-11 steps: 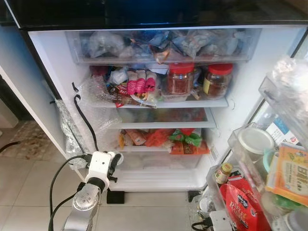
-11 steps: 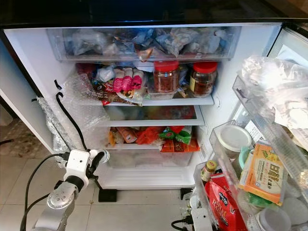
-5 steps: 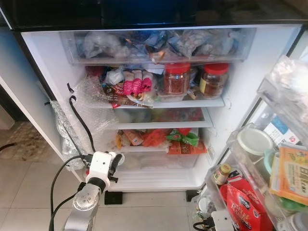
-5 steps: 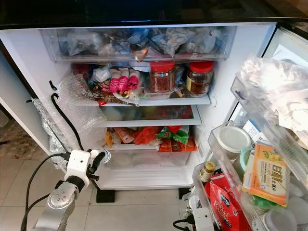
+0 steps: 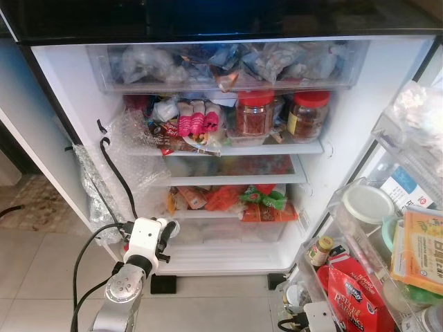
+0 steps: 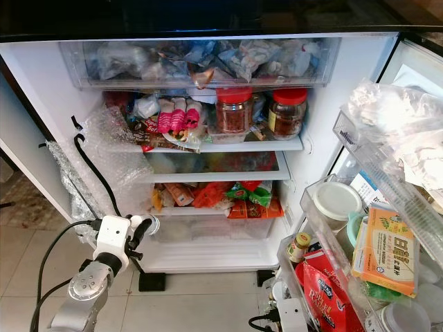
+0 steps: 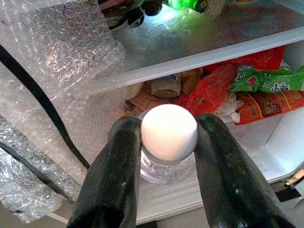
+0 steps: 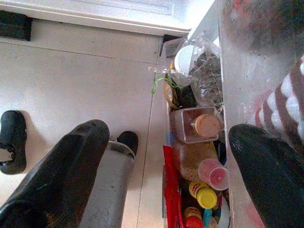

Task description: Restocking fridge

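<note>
The fridge [image 5: 62,76] stands open with packed shelves. My left gripper [image 5: 168,228] is low at the fridge's left side, level with the bottom drawer [image 5: 228,232]. It is shut on a small clear bottle with a white cap [image 7: 169,131], the black fingers [image 7: 118,166] clamping its neck. The bottle is tipped on its side in front of the lowest shelf, where red and green packets [image 7: 256,88] lie. My right gripper [image 8: 171,137] hangs open over the floor beside the door's lower bins, with nothing between its fingers.
Bubble wrap [image 5: 131,159] and a black cable [image 5: 118,173] hang along the fridge's left wall. Two red-lidded jars [image 5: 256,114] stand on the upper shelf. The open door [image 5: 387,228] on the right holds tubs, bottles and a red bag. The floor is tiled [image 5: 41,263].
The camera shifted slightly to the right early on. Both arms and the held bottle stay where they were.
</note>
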